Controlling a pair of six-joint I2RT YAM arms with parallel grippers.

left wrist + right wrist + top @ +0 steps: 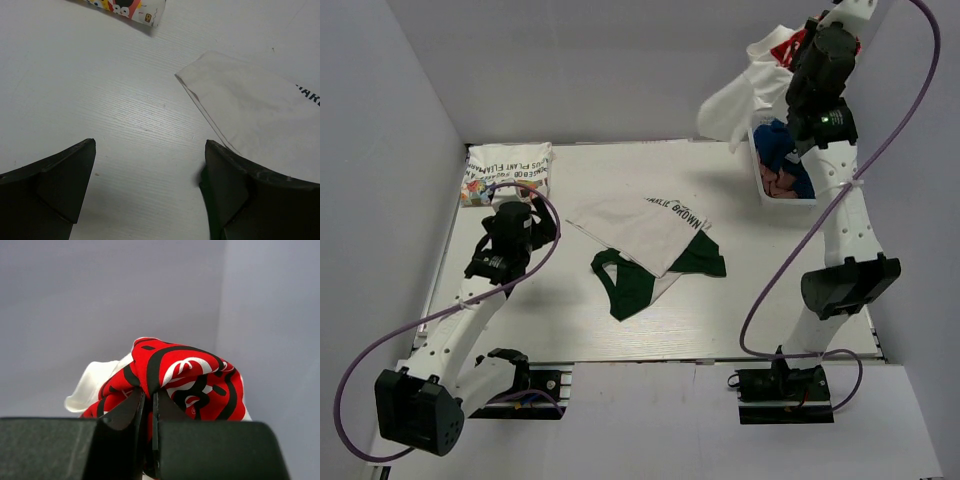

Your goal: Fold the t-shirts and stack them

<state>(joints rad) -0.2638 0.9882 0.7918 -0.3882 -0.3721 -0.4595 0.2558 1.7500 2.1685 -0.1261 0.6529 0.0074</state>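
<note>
Above the white mesh basket [758, 172] at the table's far right corner, my right gripper [148, 399] is clenched on a bunched fold of the red-printed t-shirt [186, 371]. Its two black fingers are pressed almost together, with red, black and white cloth pinched between them. Seen from overhead, the shirt's white body hangs in the air over and just left of the basket, clear of the table [570, 320]. Inside the basket a navy t-shirt [778, 142] lies on other crumpled cloth that I cannot make out. Left of the basket, about mid-table, a white and dark green t-shirt [642, 232] lies spread and partly folded, with black lettering on its white panel and green parts showing on its near side. Well to the left of the basket, against the back edge, a folded t-shirt [508, 168] with black text and a colourful print sits flat. My left gripper [150, 147] hovers between that folded shirt and the green one, jaws released and spread wide over bare tabletop, a white corner of the green shirt beside one finger.
</note>
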